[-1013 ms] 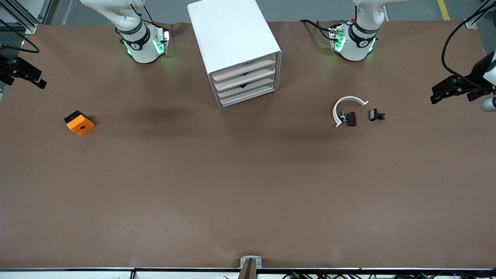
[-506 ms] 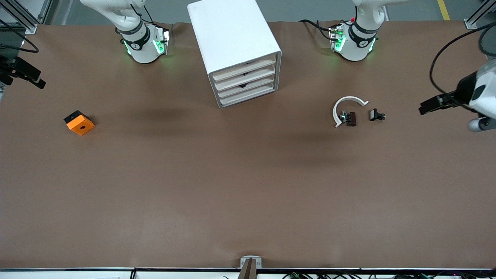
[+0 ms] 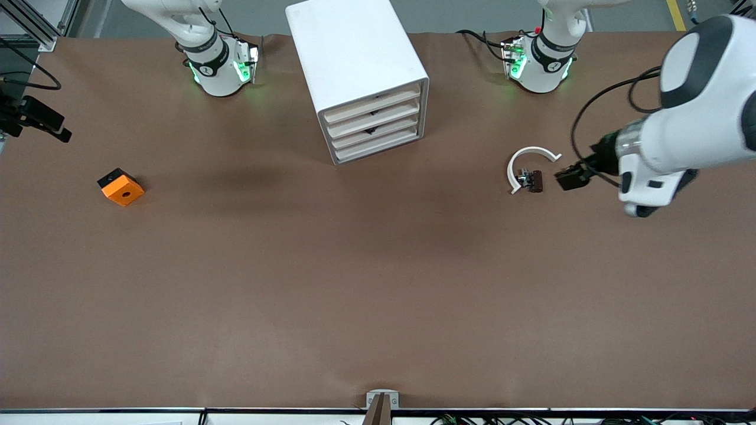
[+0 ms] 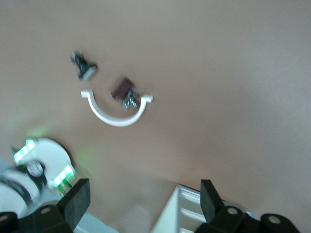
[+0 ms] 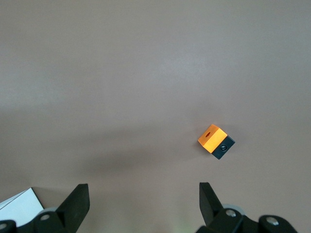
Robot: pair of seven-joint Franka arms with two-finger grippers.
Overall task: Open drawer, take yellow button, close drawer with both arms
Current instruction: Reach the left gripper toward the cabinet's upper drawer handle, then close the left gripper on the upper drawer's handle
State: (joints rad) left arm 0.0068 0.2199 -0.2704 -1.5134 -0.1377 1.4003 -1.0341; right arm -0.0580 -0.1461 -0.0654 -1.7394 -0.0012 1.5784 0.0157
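The white drawer cabinet [image 3: 358, 65] stands between the two arm bases with all its drawers [image 3: 373, 127] shut. The button lies on the table near the right arm's end. My left gripper [image 3: 570, 177] is open and empty, in the air over the small black parts toward the left arm's end of the table. Its wrist view shows its open gripper [image 4: 143, 204] and a corner of the cabinet [image 4: 192, 213]. My right gripper [image 3: 42, 121] is open and empty at the right arm's end of the table, up in the air, as its wrist view [image 5: 143, 204] shows.
The button, an orange square block with a black hole [image 3: 121, 188], lies near the right arm's end and shows in the right wrist view [image 5: 215, 141]. A white curved strip [image 3: 527, 158] with small black parts [image 3: 533, 179] lies under the left gripper; the left wrist view shows the strip [image 4: 116, 110].
The left arm has swung in from the table's end toward the cabinet and now hangs over the small black parts. The right gripper has barely shifted.
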